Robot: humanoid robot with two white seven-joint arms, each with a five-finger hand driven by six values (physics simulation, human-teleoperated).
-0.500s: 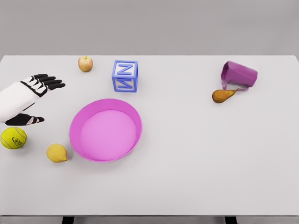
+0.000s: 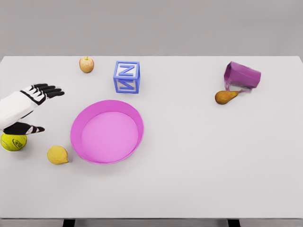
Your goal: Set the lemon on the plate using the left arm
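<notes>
A yellow lemon (image 2: 57, 155) lies on the white table just left of the pink plate (image 2: 107, 131), close to its rim. My left hand (image 2: 40, 108) hovers at the left edge, above and to the left of the lemon, with black fingers (image 2: 47, 91) spread and the thumb lower down; it holds nothing. A tennis ball (image 2: 13, 142) sits partly under the hand's thumb side. The right arm does not show.
A small apple (image 2: 86, 64) and a blue letter block (image 2: 127, 77) stand behind the plate. At the right, a purple mug (image 2: 242, 76) lies tipped on its side with a pear (image 2: 226, 96) in front of it.
My left hand has shifted down and slightly left, now covering the top of the tennis ball. Nothing else has moved.
</notes>
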